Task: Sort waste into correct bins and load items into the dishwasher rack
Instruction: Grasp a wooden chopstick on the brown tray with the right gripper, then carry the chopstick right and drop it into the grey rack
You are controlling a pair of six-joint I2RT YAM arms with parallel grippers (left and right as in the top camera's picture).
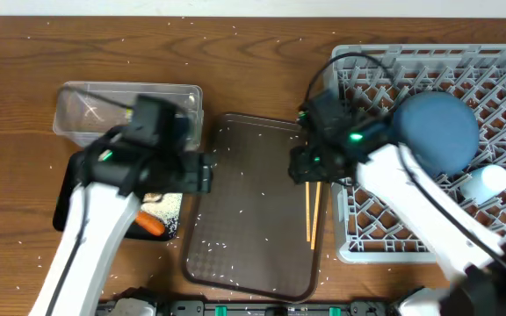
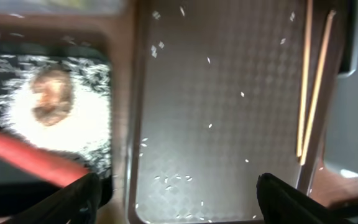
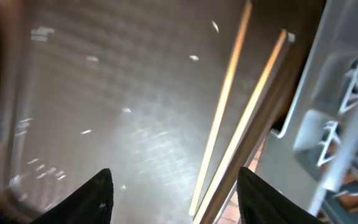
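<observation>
The jaws of both arms stand apart with nothing between them. The left gripper (image 2: 177,183) gapes wide over the brown serving tray (image 1: 244,228). The right gripper (image 3: 176,177) is open as well and hangs directly above the chopsticks (image 1: 311,212).

We read the right arm's pose as lining up for a pick, since its fingers straddle the pair. The chopsticks lie along the serving tray's 3 o'clock edge, just beside the dishwasher rack (image 1: 358,246), so the carry should be short. They are thin, pale wood, almost parallel, with ends toward 12 and 6 o'clock. Because they lie flat on the textured tray, we judge a low pinch across both is needed.

At the serving tray's 9 o'clock side, the black tray (image 1: 64,211) holds the carrot (image 1: 151,226), the brown food chunk (image 2: 51,99) and a heap of rice (image 2: 95,124). The clear tub (image 1: 86,114) sits at 10 o'clock. The blue plate (image 1: 437,132) rests face down in the rack. Stray grains dot the serving tray.
</observation>
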